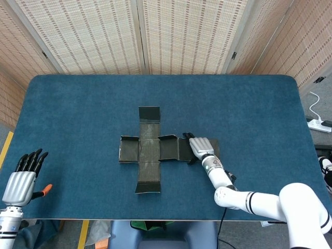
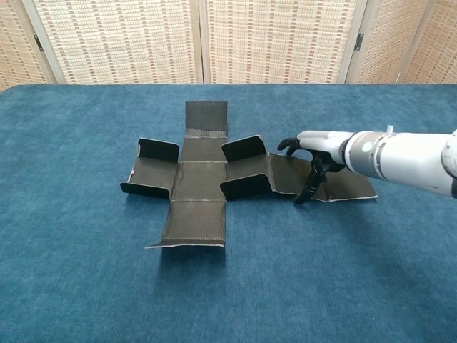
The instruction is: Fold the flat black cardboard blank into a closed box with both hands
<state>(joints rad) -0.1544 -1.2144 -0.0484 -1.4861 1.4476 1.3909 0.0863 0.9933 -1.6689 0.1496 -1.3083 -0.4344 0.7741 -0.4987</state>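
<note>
The cardboard blank (image 2: 198,179) is matt black with a fine ribbed, corrugated texture. The table (image 1: 72,104) wears a deep-blue, felt-like cloth, soft and napped. Both hands have smooth, glossy white plastic shells with black fingers: right hand (image 2: 314,146), left hand (image 1: 19,179).

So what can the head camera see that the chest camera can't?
Only the head view shows the left hand, open at the table's near left corner, far from the cardboard, and a white power strip on the floor to the right.
Only the chest view shows from the side that the small flaps stand up and that the right hand arches over the long right panel.
Both show the black cardboard blank on the blue table with the right hand on it.
</note>
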